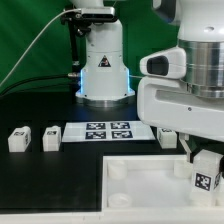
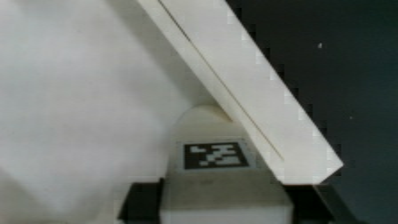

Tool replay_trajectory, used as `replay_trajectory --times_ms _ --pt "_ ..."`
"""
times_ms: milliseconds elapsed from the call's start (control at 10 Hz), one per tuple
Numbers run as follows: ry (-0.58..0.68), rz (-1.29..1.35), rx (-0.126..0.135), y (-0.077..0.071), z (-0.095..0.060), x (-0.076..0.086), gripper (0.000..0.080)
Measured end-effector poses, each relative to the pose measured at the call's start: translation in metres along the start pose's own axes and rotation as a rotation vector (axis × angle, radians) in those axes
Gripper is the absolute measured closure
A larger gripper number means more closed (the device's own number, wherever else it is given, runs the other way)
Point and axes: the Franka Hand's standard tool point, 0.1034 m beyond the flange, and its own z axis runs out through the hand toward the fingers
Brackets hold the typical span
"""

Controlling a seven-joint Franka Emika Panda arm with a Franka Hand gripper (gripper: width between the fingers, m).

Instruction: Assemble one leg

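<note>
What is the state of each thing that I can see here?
Tool: shut on one leg, over the tray's right side in the exterior view.
Held leg: between the tool's fingers, tag facing the wrist camera, close to the tray's rim.
Tray: flat on the table.
Three loose legs: lying on the table, apart, untouched.
Marker board: flat on the table.

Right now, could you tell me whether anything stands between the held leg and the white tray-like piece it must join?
Nothing visible does. The gripper is closed on the leg, directly above the tray-like piece by its raised rim; its corner socket is hidden here.
</note>
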Motion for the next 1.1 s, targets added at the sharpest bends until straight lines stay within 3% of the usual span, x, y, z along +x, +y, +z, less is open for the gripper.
replay_trajectory --times_ms 400,700,1100 --pt "-0.024 0.672 0.033 -0.0041 0.0000 0.0029 0.0507" --pt "-0.045 1.099 0.129 -0.0024 0.0007 0.0040 0.0507" --pt "-0.033 1.188 0.130 0.0001 -0.0001 0.0061 0.0505"
